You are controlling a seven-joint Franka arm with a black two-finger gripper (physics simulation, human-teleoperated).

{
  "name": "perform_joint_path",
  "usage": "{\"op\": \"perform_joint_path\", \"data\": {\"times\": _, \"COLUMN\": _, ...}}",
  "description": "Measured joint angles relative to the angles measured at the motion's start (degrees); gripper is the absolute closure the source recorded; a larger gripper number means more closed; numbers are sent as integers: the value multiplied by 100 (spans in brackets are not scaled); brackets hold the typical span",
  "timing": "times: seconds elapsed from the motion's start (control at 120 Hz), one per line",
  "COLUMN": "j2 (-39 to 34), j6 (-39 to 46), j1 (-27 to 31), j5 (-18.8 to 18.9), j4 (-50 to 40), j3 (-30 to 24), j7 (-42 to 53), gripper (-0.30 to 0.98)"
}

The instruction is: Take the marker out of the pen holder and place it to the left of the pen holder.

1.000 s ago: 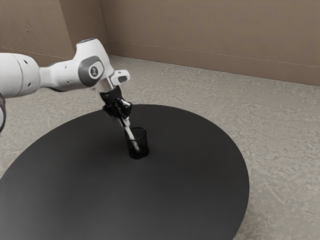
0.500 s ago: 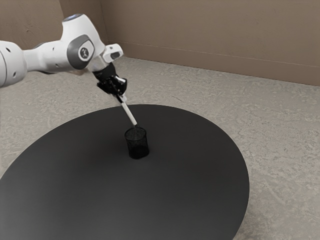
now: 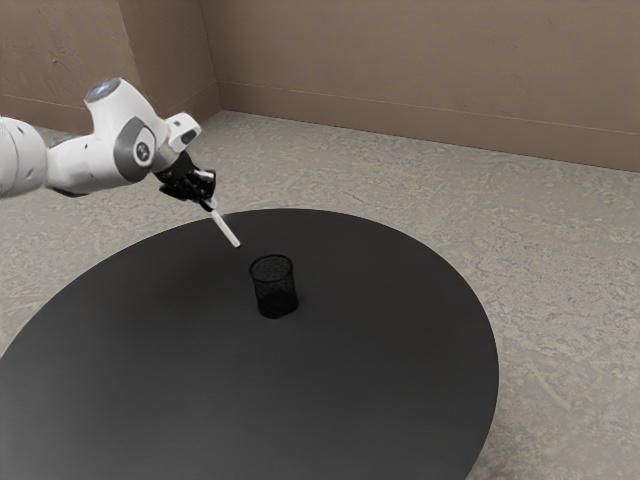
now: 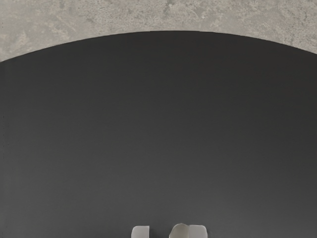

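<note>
My gripper [image 3: 210,204] is up at the table's far edge in the exterior view, shut on the white marker [image 3: 227,229], which slants down from it toward the exterior view's right, its lower end in the air. The black mesh pen holder [image 3: 274,287] stands upright on the table, apart from the marker, lower and farther to the exterior view's right. In the wrist view the gripper [image 4: 165,232] shows pale fingertips at the lower edge, and the rounded end of the marker [image 4: 179,231] is between them.
The round black table [image 3: 330,390] carries the pen holder toward its far side. Its curved rim [image 4: 173,32] crosses the wrist view, with grey floor [image 4: 158,15] beyond. Brown walls [image 3: 420,70] stand behind the table in the exterior view.
My gripper rose, lifting the marker out of the pen holder, then moved toward the exterior view's left and somewhat lower with it. The pen holder stayed where it was.
</note>
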Motion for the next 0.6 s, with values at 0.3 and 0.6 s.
{"op": "perform_joint_path", "data": {"times": 0.3, "j2": 611, "j6": 1366, "j1": 262, "j5": -103, "j4": 12, "j3": -5, "j7": -68, "gripper": 79}}
{"op": "perform_joint_path", "data": {"times": 0.6, "j2": 1022, "j6": 1949, "j1": 315, "j5": -167, "j4": 10, "j3": -7, "j7": -28, "gripper": 77}}
